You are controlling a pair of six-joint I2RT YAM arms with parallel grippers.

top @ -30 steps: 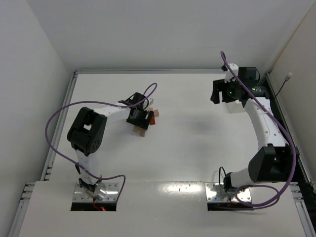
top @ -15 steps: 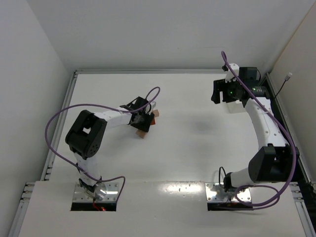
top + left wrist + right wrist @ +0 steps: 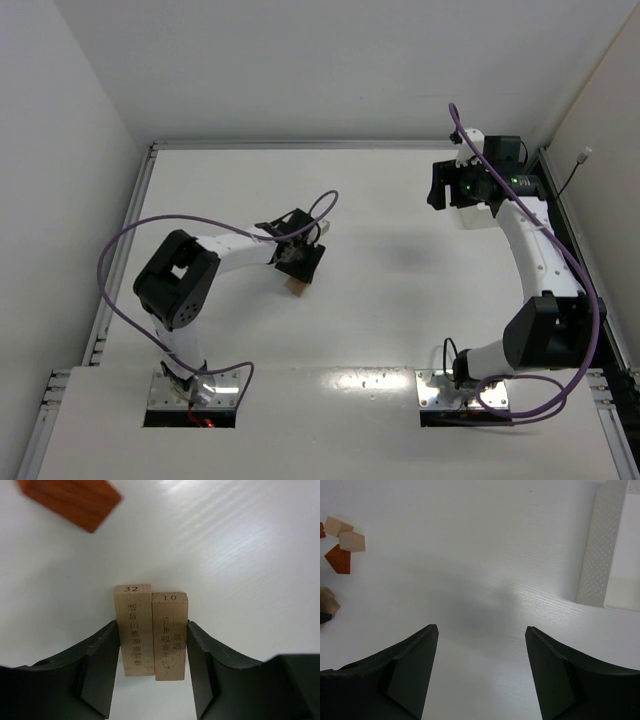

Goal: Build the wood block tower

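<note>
- Left claw (image 3: 152, 645) is clamped on two pale planks (image 3: 150, 630), with one black finger flat against each outer side. The planks sit side by side, touching.
- Left arm (image 3: 235, 250) folds at the elbow and reaches toward the middle of the worktop (image 3: 400, 300), left of centre.
- Right arm (image 3: 540, 250) stretches along the right edge. Right claw (image 3: 480, 635) hangs spread apart near the far right corner, beside a perforated white tray (image 3: 602, 545).
- Planks are smooth and straight-grained, stamped 32 and 10. A red-brown block (image 3: 70, 502) lies near them, apart.
</note>
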